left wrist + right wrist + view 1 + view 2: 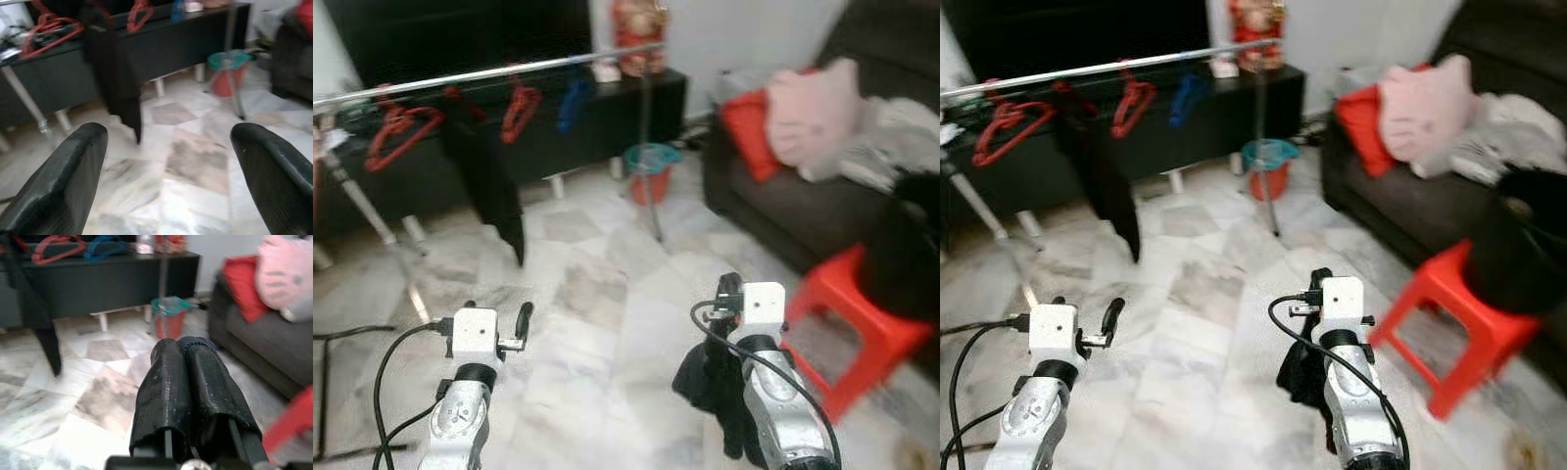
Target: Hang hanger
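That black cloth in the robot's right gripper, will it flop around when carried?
Probably yes. The black cloth hangs in limp folds below the right gripper, so it looks soft and light. It seems unlikely to slip, since the fingers are shut on it.

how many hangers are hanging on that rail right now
3 clear: a red hanger far left, another red one mid-rail, a blue hanger beside it. The black garment may hide another.
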